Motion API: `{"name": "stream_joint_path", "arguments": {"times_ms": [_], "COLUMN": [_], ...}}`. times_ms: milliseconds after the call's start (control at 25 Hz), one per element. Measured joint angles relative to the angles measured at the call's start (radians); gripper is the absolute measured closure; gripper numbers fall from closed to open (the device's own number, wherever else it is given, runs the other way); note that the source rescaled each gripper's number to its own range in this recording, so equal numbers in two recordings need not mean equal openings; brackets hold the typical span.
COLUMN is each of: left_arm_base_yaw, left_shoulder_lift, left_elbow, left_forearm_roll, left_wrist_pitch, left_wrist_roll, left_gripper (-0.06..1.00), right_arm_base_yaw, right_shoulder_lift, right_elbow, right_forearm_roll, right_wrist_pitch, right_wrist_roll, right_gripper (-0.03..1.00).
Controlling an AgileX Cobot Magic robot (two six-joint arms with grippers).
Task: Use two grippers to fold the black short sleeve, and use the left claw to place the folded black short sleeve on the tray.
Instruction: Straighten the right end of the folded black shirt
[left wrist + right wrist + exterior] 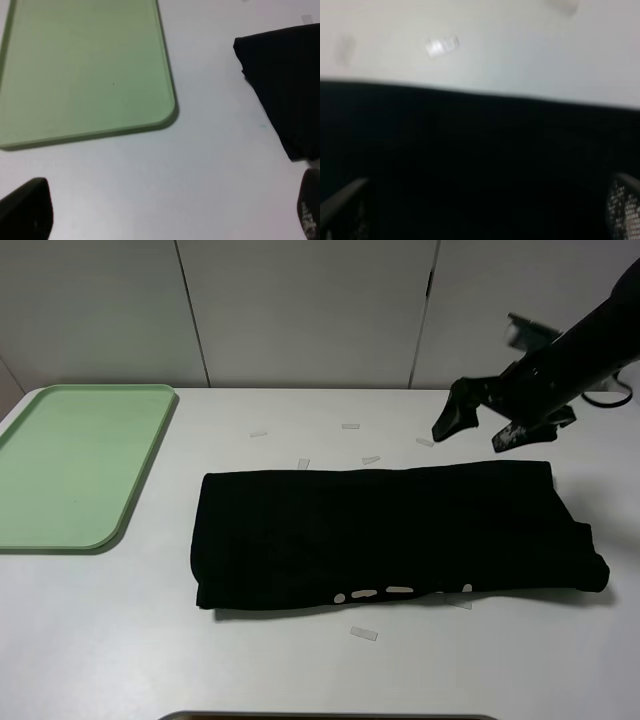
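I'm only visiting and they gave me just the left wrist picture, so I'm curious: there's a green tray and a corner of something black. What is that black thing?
Observer: A black short sleeve, folded into one long band, lying flat on the white table.
Visitor: Is the other hand holding it?
Observer: No. The right hand hangs open by its far right corner, holding nothing.
Visitor: Anything else lying around?
Observer: Small pale tape scraps dot the table around it.
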Motion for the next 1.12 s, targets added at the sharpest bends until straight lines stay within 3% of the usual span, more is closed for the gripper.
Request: {"name": "stream_joint_path", "arguments": {"times_ms": [280,640,1120], "left_arm_base_yaw": [0.0,0.0,0.0], "left_shoulder_lift": [0.0,0.0,0.0], "left_elbow": [0.0,0.0,0.0], "left_forearm_roll": [0.0,0.0,0.0], "left_wrist_pitch": [0.001,0.001,0.001], "left_wrist_roll": [0.0,0.0,0.0], "left_gripper": [-0.03,-0.03,-0.03], "right_arm_base_yaw": [-0.044,-0.056,-0.056], "right_shoulder_lift": [0.205,0.212,0.212], "right_elbow": [-0.011,-0.043,-0.078], "right_forearm_roll": [0.011,-0.1,-0.106], "right_wrist_pitch": [0.065,0.141,0.157], "right_wrist_roll": [-0.144,-0.153,-0.153], "right_gripper": [-0.03,-0.03,-0.03]}}
